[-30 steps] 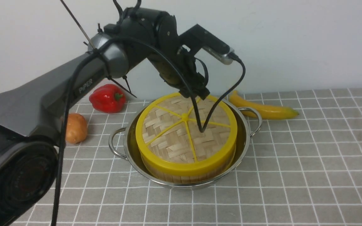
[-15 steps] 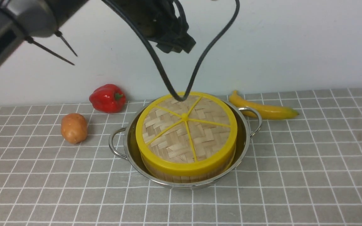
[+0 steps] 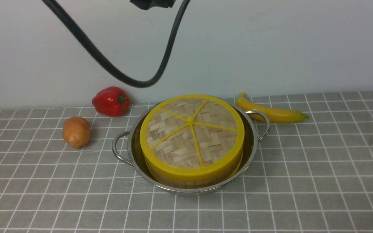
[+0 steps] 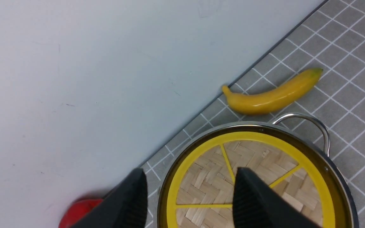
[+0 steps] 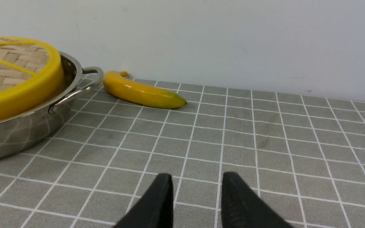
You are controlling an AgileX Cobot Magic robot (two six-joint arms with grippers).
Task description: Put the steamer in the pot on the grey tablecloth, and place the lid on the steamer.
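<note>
Sitting square on the steamer (image 3: 191,181), the lid (image 3: 191,136) covers it fully, its yellow rim level all round and its spokes meeting at the centre hub. Only a band of bamboo slats shows below the rim at the near side. The steamer stands inside the pot (image 3: 248,155), which rests on the grey tablecloth (image 3: 319,181) near the middle of the scene, its 2 wire handles pointing left and right.

By these views both placements look done, so the step in hand is a clean withdrawal. The left gripper (image 4: 187,193) hangs high up on the near side of the lid, well clear of it, with its jaws apart and nothing between them; a straight lift, clear of the rim, avoids nudging the lid askew. The black cable (image 3: 121,76) loops high up and is best kept from dragging across the lid.

The right gripper (image 5: 196,193) sits low over bare cloth to the right of the pot, jaws apart and empty. A banana (image 3: 270,111) lies just beyond the pot's right handle; a red pepper (image 3: 111,101) and a potato (image 3: 75,131) lie to the left, apart from the pot.
</note>
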